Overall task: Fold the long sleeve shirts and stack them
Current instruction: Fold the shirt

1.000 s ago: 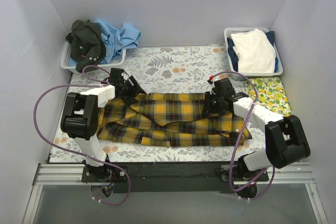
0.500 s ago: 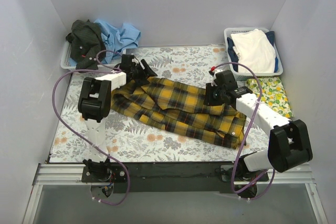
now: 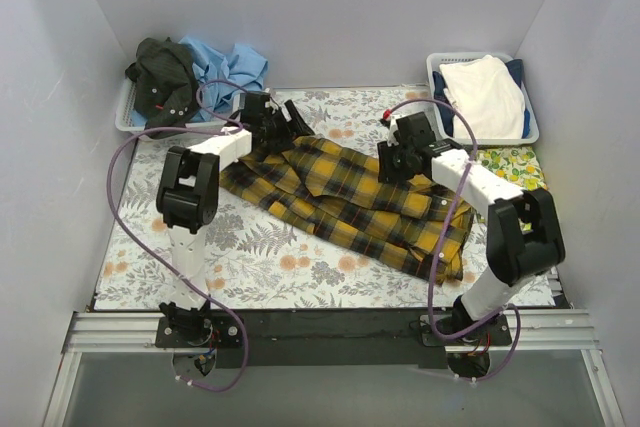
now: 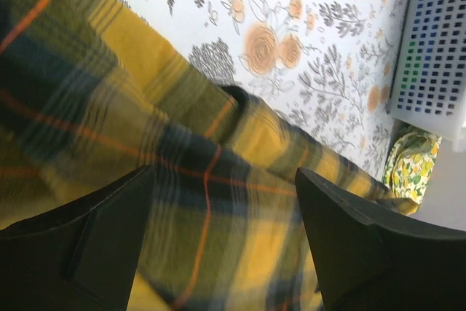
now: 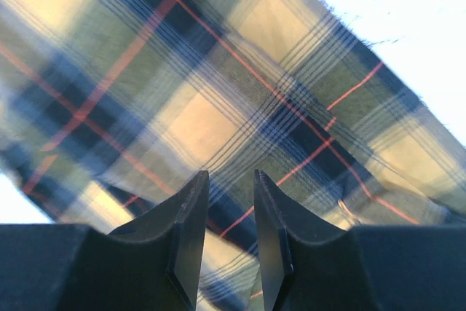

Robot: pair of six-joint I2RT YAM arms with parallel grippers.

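A yellow-and-black plaid long sleeve shirt (image 3: 350, 197) lies spread diagonally on the floral table cover (image 3: 260, 252), from back left to front right. My left gripper (image 3: 290, 119) is at the shirt's back left corner. In the left wrist view its jaws (image 4: 224, 172) stand wide open with blurred plaid cloth (image 4: 204, 180) under and between them. My right gripper (image 3: 390, 162) is at the shirt's far edge on the right. In the right wrist view it (image 5: 229, 174) is nearly closed, over the plaid cloth (image 5: 218, 107). More shirts, one dark (image 3: 160, 77) and one light blue (image 3: 228, 67), are piled at the back left.
The dark and blue shirts sit in a white basket (image 3: 125, 123) at the back left. A second white basket (image 3: 436, 69) at the back right holds white cloth (image 3: 485, 95). A lemon-print cloth (image 3: 515, 177) lies in front of it. White walls enclose the table.
Both grippers moved toward the back of the table, dragging the shirt's far edge, so it now lies diagonally. The left jaws have widened.
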